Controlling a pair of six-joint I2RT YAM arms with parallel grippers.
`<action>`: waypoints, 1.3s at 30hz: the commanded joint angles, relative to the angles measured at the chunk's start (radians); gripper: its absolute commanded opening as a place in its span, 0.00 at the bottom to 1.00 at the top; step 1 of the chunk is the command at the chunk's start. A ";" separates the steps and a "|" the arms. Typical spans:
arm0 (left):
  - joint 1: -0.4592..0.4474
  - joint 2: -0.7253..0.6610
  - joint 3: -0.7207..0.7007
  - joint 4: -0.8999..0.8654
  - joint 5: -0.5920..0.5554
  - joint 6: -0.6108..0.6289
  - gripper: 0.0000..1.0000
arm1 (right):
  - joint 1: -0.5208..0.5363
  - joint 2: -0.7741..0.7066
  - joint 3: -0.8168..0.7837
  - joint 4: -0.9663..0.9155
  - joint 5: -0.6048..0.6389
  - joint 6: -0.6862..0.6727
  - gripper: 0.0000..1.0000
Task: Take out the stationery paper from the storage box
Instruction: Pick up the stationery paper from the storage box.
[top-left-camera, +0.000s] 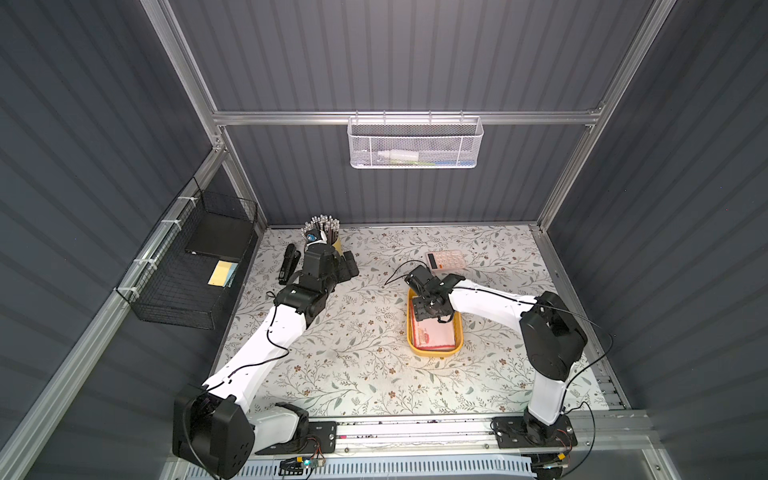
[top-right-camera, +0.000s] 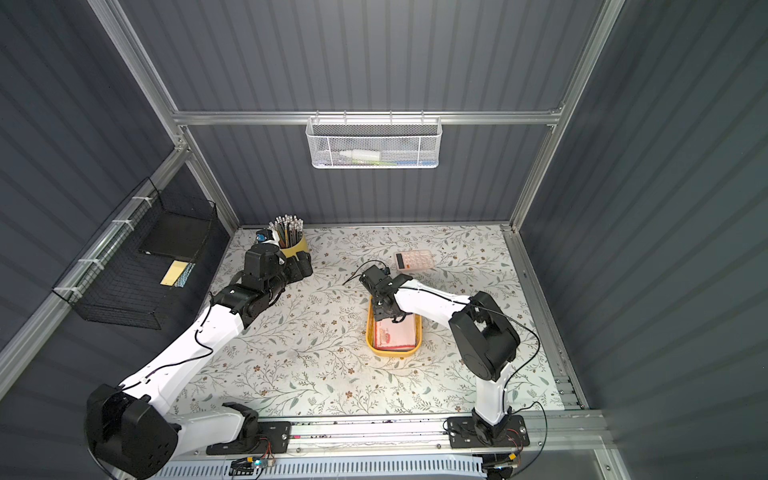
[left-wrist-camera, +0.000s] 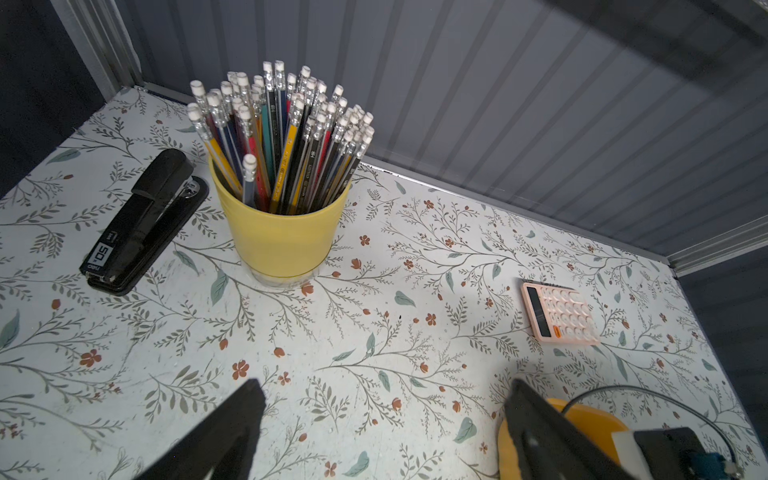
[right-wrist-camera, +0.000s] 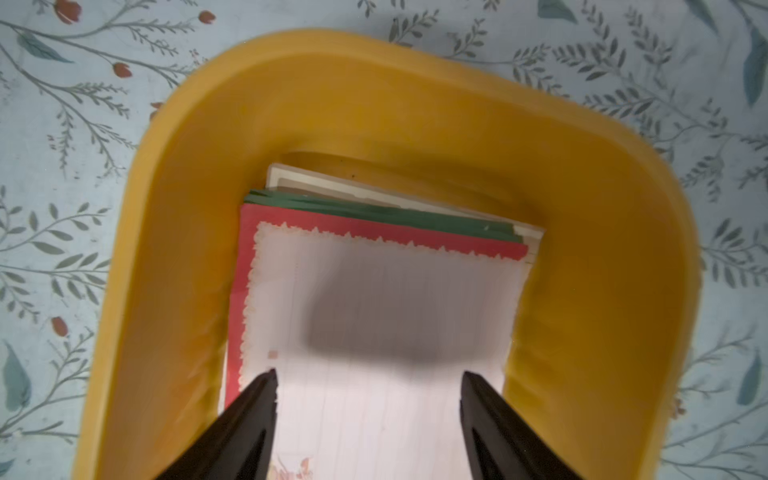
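The storage box (top-left-camera: 434, 353) (top-right-camera: 393, 353) is a shallow yellow tray right of the table's centre, and its rim (right-wrist-camera: 374, 75) fills the right wrist view. The stationery paper (top-left-camera: 434, 334) (top-right-camera: 395, 332) (right-wrist-camera: 374, 291) lies stacked inside, a red-bordered white sheet on top with green and tan edges under it. My right gripper (top-left-camera: 428, 308) (right-wrist-camera: 368, 374) points down into the box's far end, open, with its fingertips spread just over the top sheet. My left gripper (top-left-camera: 351, 266) (left-wrist-camera: 384, 386) hangs open and empty above the mat beside the pencil cup.
A yellow pencil cup (left-wrist-camera: 282, 237) and a black stapler (left-wrist-camera: 141, 224) stand at the back left. A pink calculator (top-left-camera: 446, 260) lies behind the box. A black wire basket (top-left-camera: 187, 266) hangs on the left wall and a white mesh basket (top-left-camera: 415, 143) on the back wall.
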 joint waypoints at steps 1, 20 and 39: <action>-0.004 0.019 0.015 0.004 0.019 -0.009 0.93 | -0.002 -0.006 0.016 -0.024 0.053 0.018 0.79; -0.004 0.037 0.024 -0.009 0.022 -0.011 0.93 | -0.071 0.061 -0.083 0.091 -0.086 0.031 0.80; -0.004 0.042 0.014 -0.006 0.023 -0.014 0.94 | -0.071 0.113 -0.196 0.149 -0.166 0.068 0.38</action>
